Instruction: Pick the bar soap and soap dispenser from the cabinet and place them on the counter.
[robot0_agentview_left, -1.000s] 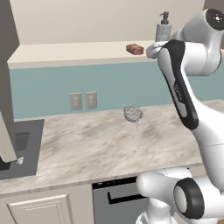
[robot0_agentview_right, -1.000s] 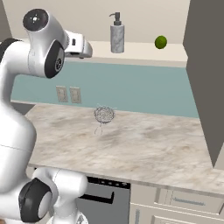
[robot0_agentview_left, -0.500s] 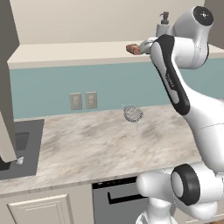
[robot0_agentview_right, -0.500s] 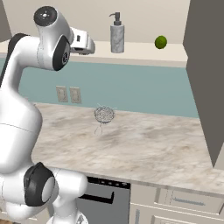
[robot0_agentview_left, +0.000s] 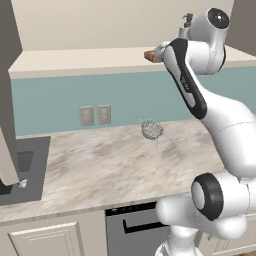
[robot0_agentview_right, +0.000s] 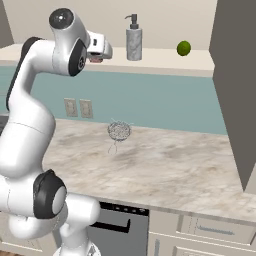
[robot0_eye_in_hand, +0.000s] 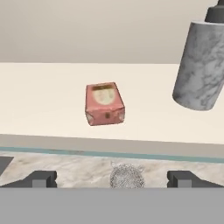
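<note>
The white arm has risen to the cream cabinet shelf, its gripper wide open and empty, now facing the small reddish-brown bar soap, likely its first pick.

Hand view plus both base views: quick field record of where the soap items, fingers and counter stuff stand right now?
bar soap: lying on the cabinet shelf, free, untouched
soap dispenser: upright on the same shelf, beside the soap, apart from it
lime: on the shelf, further along past the dispenser
gripper: open, fingers wide, in front of the shelf edge, aimed at the soap, holding nothing
wire-mesh ball: on the counter below the shelf
sink: at the counter's end
task progress: neither item moved yet
</note>
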